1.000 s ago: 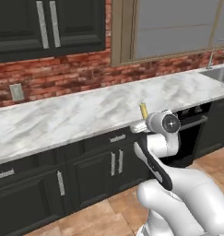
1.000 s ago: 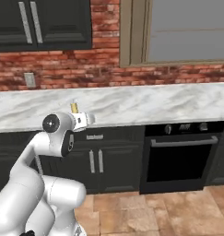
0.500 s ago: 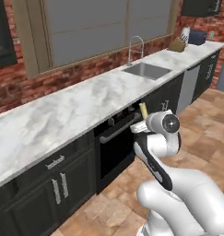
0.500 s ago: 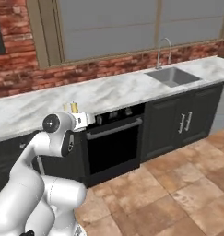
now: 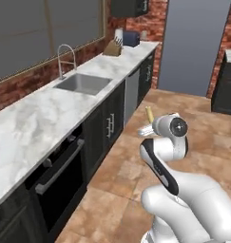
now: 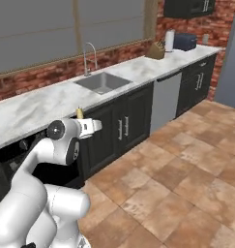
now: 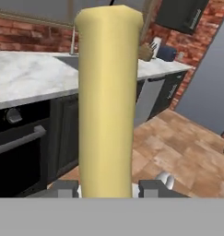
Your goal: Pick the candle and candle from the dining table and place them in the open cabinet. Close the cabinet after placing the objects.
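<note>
My gripper is shut on a tall, slim pale-yellow candle, which stands upright between the two dark fingertips. From the left base view the candle sticks up from the gripper, held close in front of the arm's white body, above the tiled floor. Seen from the right base, the candle's tip pokes up behind the hand, with the gripper level with the counter front. The dining table is out of view.
A marble counter with a sink and tap runs along the left, over black fronts, an oven and a dishwasher. A black wall cabinet hangs at the far end. A grey door stands beyond bare brown floor tiles.
The whole scene has swept sideways as the base turned: brick wall and oven gave way to sink, counter end and grey door. The candle stays shut in the gripper, same pose.
</note>
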{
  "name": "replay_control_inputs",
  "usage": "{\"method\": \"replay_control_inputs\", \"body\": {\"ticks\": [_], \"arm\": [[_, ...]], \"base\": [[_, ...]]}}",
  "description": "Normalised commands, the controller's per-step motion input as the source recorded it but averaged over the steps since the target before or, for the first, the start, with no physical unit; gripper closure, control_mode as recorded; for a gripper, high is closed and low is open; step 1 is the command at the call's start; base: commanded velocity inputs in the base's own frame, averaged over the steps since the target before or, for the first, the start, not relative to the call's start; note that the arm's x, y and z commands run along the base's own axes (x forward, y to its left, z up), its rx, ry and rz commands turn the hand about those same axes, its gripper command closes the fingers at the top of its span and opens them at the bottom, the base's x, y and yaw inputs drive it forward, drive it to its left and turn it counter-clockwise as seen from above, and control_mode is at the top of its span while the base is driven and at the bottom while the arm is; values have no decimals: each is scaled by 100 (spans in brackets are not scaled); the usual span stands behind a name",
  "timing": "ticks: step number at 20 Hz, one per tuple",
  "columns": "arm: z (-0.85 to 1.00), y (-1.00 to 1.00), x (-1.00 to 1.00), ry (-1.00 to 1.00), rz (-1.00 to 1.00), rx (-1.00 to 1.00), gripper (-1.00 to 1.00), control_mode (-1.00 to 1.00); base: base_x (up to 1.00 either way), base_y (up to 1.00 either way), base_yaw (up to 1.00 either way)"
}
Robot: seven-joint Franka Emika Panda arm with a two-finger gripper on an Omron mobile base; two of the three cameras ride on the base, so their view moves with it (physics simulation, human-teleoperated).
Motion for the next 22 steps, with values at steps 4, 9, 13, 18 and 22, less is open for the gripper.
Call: {"method": "replay_control_inputs", "body": {"ticks": [4,9,13,18,22], "arm": [[0,0,0,0,0,0,100,100],[0,0,0,0,0,0,100,100],[0,0,0,0,0,0,100,100],[0,0,0,0,0,0,100,100],[0,0,0,0,0,0,100,100]], "base": [[96,-49,-50],[98,-52,-49],[100,-46,-47],[100,-38,-46],[100,-43,-44]]}}
